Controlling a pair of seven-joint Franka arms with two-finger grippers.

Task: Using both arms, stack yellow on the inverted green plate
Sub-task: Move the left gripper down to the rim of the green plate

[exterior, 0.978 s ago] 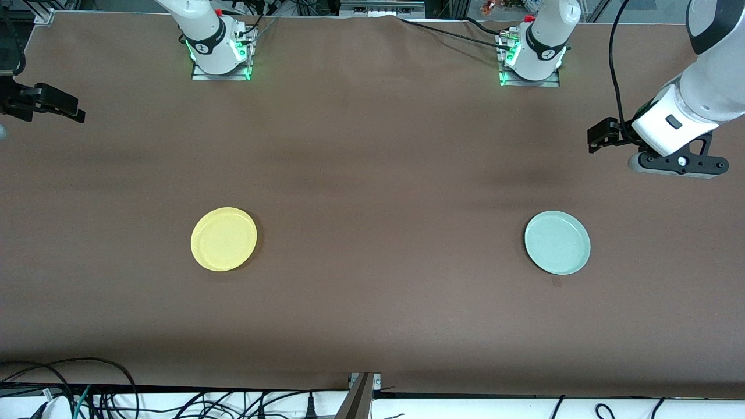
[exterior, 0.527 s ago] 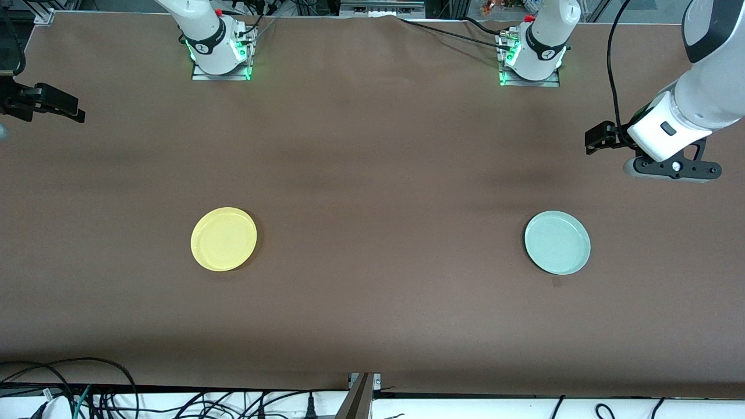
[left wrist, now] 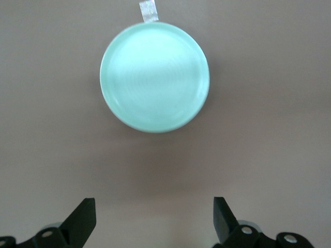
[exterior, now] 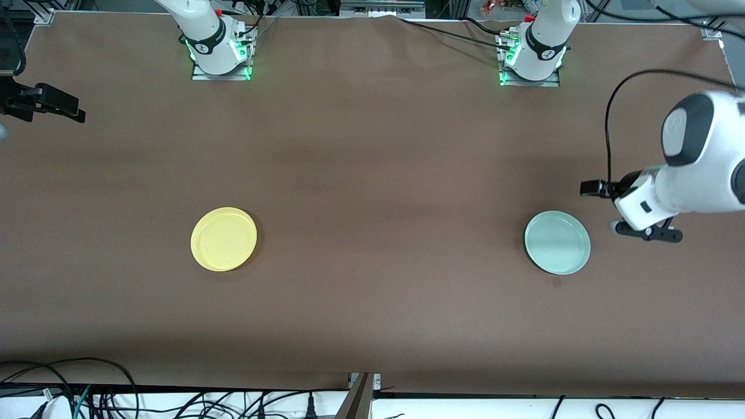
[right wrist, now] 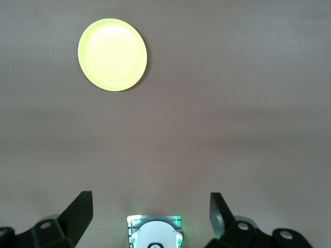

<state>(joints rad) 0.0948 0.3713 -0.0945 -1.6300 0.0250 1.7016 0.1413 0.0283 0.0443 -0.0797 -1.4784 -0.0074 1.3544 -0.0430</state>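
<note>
The yellow plate (exterior: 223, 238) lies flat on the brown table toward the right arm's end; it also shows in the right wrist view (right wrist: 112, 54). The pale green plate (exterior: 557, 242) lies flat toward the left arm's end, rim up as far as I can see, and fills the middle of the left wrist view (left wrist: 154, 78). My left gripper (exterior: 643, 231) hangs over bare table just beside the green plate, open and empty (left wrist: 154, 222). My right gripper (exterior: 52, 107) waits at the table's edge on the right arm's end, open and empty (right wrist: 150, 217).
A small strip of tape (exterior: 557, 282) lies on the table just nearer the front camera than the green plate. The arm bases (exterior: 220, 55) (exterior: 531, 61) stand along the back edge. Cables (exterior: 87, 396) run off the table's front edge.
My left arm has swung down and toward the front camera, bringing its gripper from well back of the green plate to just beside it. The right arm and both plates have not moved.
</note>
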